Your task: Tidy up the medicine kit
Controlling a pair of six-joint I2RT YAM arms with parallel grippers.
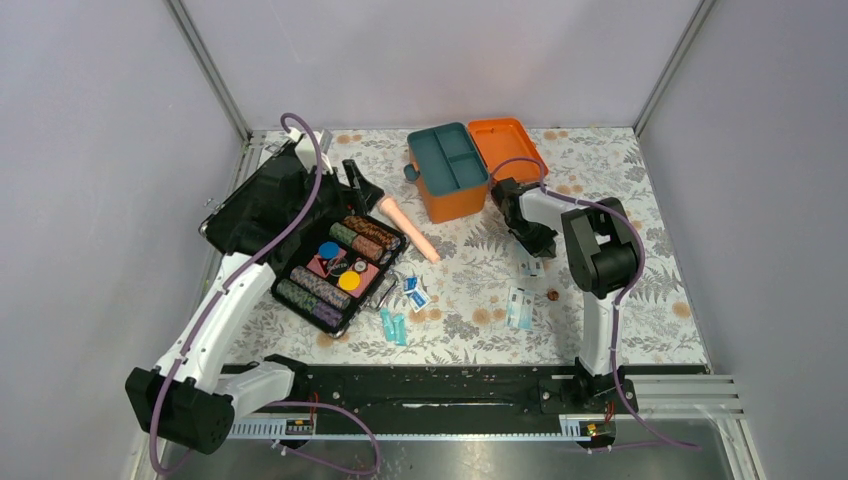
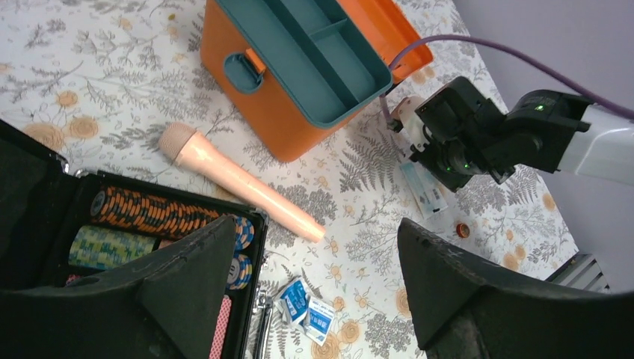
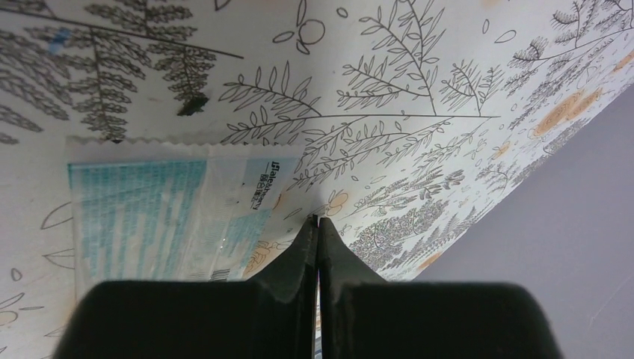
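Observation:
The medicine kit [image 1: 455,205] is an orange box standing open at the back, with its dark teal divided tray [image 2: 314,52] bare and its lid [image 1: 505,145] folded back. My right gripper [image 3: 318,221] is down at the tablecloth, just right of the kit. It is shut, with nothing in it, just beside a teal-printed flat packet [image 3: 149,217], which also shows under the gripper from above [image 1: 531,268]. My left gripper [image 2: 318,292] hangs open over the cloth beside the black case, with nothing between its fingers.
A black case of chip stacks [image 1: 340,270] lies open at the left. On the cloth are a pink tube [image 1: 410,230], blue sachets [image 1: 415,293], teal vials [image 1: 393,325], another flat packet [image 1: 519,307] and a small brown cap [image 1: 552,295].

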